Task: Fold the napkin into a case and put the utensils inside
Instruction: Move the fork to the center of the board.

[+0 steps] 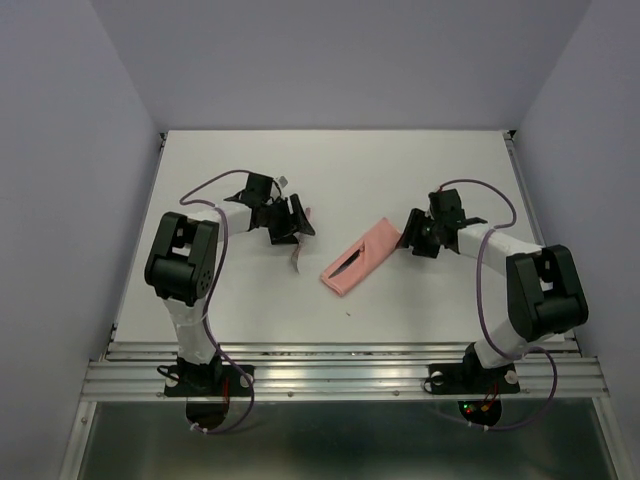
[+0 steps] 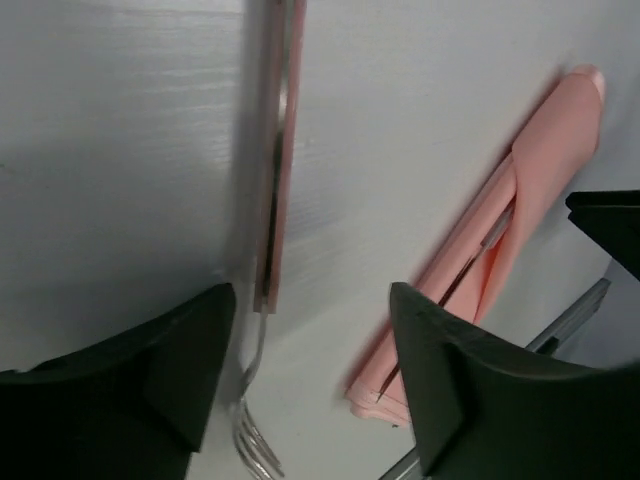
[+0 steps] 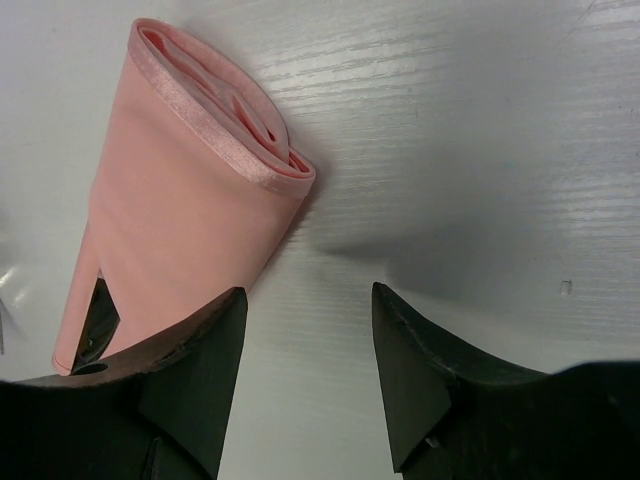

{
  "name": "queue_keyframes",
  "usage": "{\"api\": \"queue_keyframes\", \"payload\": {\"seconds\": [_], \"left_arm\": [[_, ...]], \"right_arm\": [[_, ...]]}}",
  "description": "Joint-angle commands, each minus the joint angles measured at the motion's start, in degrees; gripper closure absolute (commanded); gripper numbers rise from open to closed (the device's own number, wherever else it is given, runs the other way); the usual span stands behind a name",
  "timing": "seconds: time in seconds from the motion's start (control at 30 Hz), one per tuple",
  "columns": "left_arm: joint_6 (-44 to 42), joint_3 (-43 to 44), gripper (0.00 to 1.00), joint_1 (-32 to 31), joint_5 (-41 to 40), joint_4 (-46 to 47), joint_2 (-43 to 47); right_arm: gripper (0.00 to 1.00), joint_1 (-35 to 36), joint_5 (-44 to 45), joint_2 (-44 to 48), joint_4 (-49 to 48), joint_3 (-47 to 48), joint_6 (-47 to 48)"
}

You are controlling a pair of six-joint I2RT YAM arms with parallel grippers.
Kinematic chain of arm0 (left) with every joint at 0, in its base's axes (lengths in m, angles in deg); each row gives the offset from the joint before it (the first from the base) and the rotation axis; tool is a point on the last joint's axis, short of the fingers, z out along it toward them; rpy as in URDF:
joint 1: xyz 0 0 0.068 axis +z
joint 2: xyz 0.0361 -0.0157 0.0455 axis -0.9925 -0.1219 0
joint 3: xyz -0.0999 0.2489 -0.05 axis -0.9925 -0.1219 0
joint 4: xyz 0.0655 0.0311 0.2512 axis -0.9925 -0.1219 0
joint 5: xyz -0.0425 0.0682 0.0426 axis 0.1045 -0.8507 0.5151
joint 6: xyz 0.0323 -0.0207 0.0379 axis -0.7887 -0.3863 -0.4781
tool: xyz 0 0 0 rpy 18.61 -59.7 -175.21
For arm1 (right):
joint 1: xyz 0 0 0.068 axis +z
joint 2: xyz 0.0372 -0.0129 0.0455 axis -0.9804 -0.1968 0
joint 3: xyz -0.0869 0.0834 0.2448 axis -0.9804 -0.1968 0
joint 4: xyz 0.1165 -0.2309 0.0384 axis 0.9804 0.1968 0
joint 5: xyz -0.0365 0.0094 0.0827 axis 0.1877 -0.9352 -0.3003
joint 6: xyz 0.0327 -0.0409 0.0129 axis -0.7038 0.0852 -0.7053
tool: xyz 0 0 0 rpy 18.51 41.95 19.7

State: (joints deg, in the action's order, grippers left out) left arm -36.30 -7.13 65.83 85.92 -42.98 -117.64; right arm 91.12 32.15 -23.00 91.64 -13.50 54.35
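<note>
Near the middle of the overhead frame, the case lies flat on the white table, running on a slant from lower left to upper right, with a dark slit along its side. In the left wrist view a thin silvery utensil shows in that slit, tucked into the pink cloth. Left of the case, and apart from it, the left gripper hangs low over the table with its fingers spread. A fork with a pale pink shaft lies between them, its tines at the bottom of that view, and it touches neither finger. At the upper right end of the case sits the right gripper, fingers also spread and pinching nothing, with the folded end of the cloth just beside its left finger.
</note>
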Motion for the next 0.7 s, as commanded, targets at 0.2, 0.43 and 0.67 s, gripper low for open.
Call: {"api": "queue_keyframes", "payload": {"seconds": [0.2,0.43,0.67], "left_arm": [[0.0,1.8,0.20,-0.5,-27.7,-13.1,4.0],[-7.4,5.8,0.21,-8.5,-36.1,-17.2,5.3],[-7.6,9.2,0.22,-12.5,-36.4,-17.5,1.1]], "right_arm": [[0.41,0.5,-0.2,4.8,-3.2,-2.6,-1.2],[0.41,0.5,-0.5,4.3,-4.0,-2.2,-1.8],[0.41,0.5,-0.3,5.1,-4.4,-2.8,-2.4]]}}
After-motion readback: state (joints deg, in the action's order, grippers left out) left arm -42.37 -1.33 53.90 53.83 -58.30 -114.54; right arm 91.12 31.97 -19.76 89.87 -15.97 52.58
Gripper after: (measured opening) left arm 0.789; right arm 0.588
